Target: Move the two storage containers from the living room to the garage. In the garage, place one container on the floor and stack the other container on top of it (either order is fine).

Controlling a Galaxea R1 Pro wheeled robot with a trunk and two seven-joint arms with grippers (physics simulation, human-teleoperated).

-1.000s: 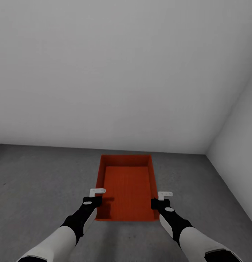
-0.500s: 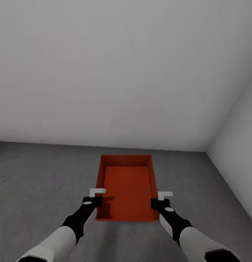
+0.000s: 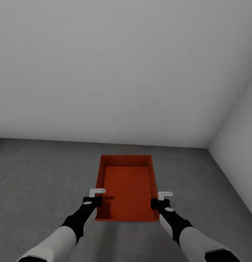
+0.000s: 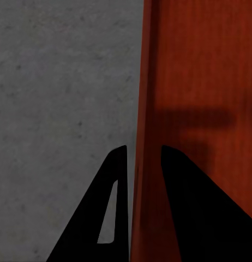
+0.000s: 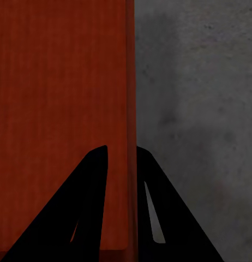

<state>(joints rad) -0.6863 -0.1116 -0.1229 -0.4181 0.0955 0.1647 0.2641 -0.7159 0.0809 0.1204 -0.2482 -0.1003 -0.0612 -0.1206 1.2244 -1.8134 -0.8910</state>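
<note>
One red-orange storage container, open-topped and empty, hangs between my two arms over the dark grey garage floor. My left gripper is shut on its left wall near the front corner, and my right gripper is shut on its right wall. In the left wrist view the left gripper straddles the thin container wall. In the right wrist view the right gripper pinches the container's other wall. The second container is out of view.
A plain white-grey wall rises just beyond the container. A side wall meets it in a corner at the right. Speckled concrete floor stretches away to the left of the container.
The line where wall meets floor has crept slightly up the picture, so the camera has moved. Container and grippers keep the same place in the view.
</note>
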